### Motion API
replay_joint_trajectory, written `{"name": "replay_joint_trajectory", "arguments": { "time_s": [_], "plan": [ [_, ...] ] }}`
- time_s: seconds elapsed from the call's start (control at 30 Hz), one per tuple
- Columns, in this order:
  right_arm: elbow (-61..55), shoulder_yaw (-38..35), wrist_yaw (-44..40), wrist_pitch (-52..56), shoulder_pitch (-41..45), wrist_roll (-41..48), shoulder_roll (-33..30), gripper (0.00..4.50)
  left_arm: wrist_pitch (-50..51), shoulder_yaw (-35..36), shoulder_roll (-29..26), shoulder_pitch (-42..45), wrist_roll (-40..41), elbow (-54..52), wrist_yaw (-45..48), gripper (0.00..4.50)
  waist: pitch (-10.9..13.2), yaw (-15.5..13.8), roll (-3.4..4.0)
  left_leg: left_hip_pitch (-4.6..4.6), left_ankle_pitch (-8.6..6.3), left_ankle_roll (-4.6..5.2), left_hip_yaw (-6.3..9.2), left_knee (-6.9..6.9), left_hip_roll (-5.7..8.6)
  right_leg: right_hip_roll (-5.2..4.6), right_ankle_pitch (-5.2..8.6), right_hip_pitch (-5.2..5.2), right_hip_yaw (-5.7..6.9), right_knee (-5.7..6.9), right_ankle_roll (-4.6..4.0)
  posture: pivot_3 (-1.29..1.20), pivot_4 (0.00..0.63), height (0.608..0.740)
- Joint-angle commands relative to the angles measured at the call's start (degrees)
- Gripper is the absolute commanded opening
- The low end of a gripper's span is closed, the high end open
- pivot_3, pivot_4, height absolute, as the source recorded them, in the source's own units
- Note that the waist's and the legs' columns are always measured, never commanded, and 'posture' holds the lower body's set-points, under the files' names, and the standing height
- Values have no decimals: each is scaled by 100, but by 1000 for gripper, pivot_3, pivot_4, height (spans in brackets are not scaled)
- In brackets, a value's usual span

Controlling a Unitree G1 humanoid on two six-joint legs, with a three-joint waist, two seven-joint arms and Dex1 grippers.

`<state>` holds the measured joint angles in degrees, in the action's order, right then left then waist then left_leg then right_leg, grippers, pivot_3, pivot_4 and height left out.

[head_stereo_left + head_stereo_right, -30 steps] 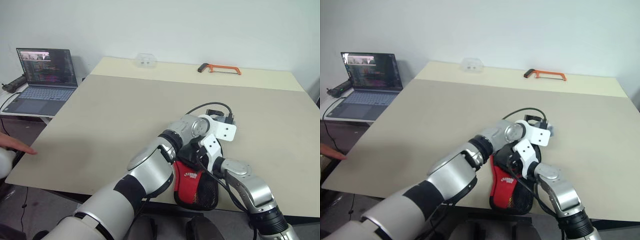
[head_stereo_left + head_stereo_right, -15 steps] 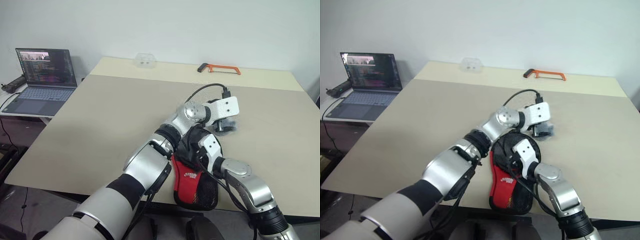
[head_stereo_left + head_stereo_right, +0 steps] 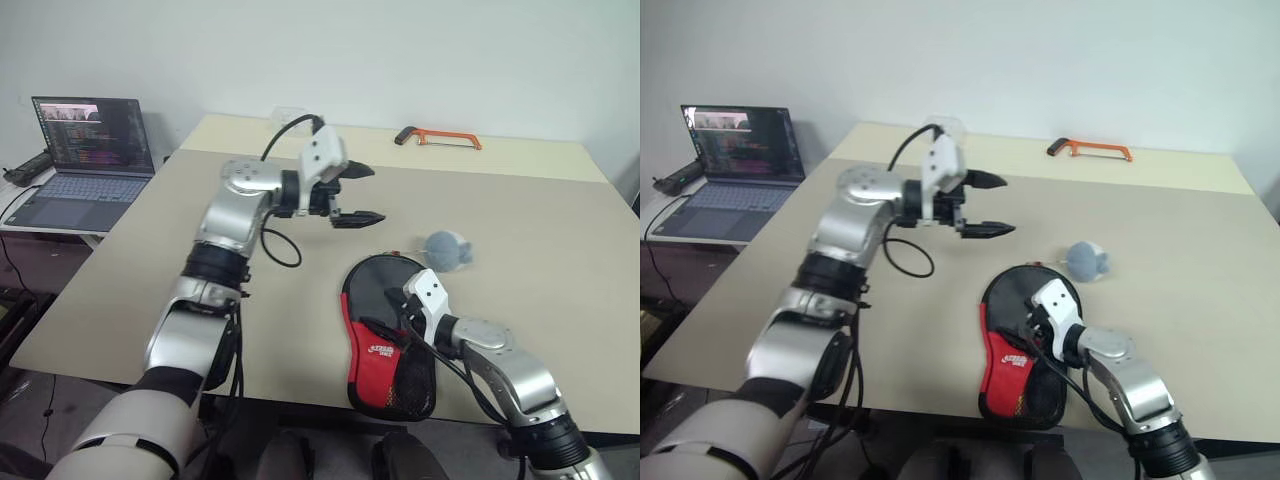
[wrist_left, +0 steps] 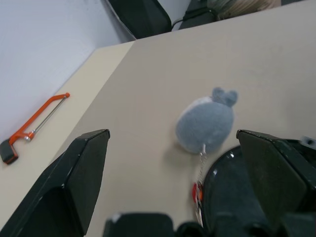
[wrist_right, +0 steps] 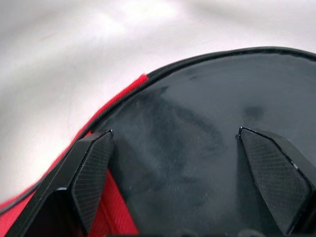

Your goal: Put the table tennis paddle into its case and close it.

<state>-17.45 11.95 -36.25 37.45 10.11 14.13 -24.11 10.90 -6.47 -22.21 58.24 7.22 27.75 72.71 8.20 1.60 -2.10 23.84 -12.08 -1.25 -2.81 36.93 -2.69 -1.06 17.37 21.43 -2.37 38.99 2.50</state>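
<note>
Left hand (image 3: pixel 356 194) hangs spread above table (image 3: pixel 180 260).

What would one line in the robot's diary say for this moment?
left gripper: open, raised over table | right gripper: open, over case | paddle in case | zipper: cannot tell

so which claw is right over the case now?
The right claw: it hangs open low over the black-and-red case near the table's front edge. The left claw, also open, is up in the air, well clear of the case.
</note>
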Motion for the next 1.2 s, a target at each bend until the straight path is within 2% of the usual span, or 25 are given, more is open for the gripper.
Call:
{"name": "replay_joint_trajectory", "arguments": {
  "time_s": [0.03, 0.17, 0.37, 0.5, 0.6, 0.73, 1.03, 1.2],
  "plan": [
    [-877, -186, -446, 650, 145, 422, -577, 4500, 698, 20, -217, -397, 494, -1015, 272, 4491, 13, -2, 3, 4, 0, 0, 1, 0, -1, 0, 0, 3, 0, 0, 0, 0, 150, 740],
    [-1485, -792, -746, 1171, 348, 759, -1499, 4500, 1250, -102, -363, -1136, 675, -1948, 112, 4491, 38, 1, 21, 12, 0, 0, 3, -1, -1, -1, 0, 10, -3, -1, 0, 0, 150, 740],
    [-1885, -1865, -1194, 1550, 363, 1517, -2384, 4500, 1870, -308, -221, -1830, 905, -2832, -295, 4491, 46, -4, 17, 12, 0, 0, 11, -4, -1, -1, 2, 8, -2, -4, -2, 0, 150, 740],
    [-1489, -2543, -1127, 1609, 933, 1793, -2639, 4500, 1400, -924, 249, -2232, 203, -2544, -1159, 4491, 49, -6, 20, 8, -1, 1, 9, -1, 2, -3, 2, 4, -3, -4, -2, 0, 150, 740],
    [-970, -2582, -479, 1619, 1651, 1690, -2215, 4500, 1064, -1324, 629, -2472, -131, -2278, -1589, 4491, 54, 19, 13, 6, -1, 2, 5, -1, 1, -5, 0, 4, -9, -5, 0, 0, 150, 740],
    [-289, -2375, 349, 1486, 2167, 1200, -1746, 4500, 762, -1574, 958, -2498, -426, -1749, -1968, 4491, 59, 11, 15, 12, -1, 2, 7, -4, 0, -2, 2, 12, -17, -4, -5, 0, 150, 740],
    [423, -2081, 1150, 1530, 2321, 827, -1018, 4500, 484, -1560, 1369, -2316, -620, -999, -2405, 4491, 60, 0, 22, 67, -1, 4, -3, -3, 4, -3, 2, 67, -14, -2, -4, 0, 150, 740],
    [1013, -2369, 1677, 1930, 2565, 917, -589, 4500, 482, -1435, 1600, -2278, -527, -613, -2531, 4491, 58, 0, 26, 70, -1, 4, -2, -1, 4, -3, 1, 69, -12, 1, -3, 0, 150, 740]
  ]
}}
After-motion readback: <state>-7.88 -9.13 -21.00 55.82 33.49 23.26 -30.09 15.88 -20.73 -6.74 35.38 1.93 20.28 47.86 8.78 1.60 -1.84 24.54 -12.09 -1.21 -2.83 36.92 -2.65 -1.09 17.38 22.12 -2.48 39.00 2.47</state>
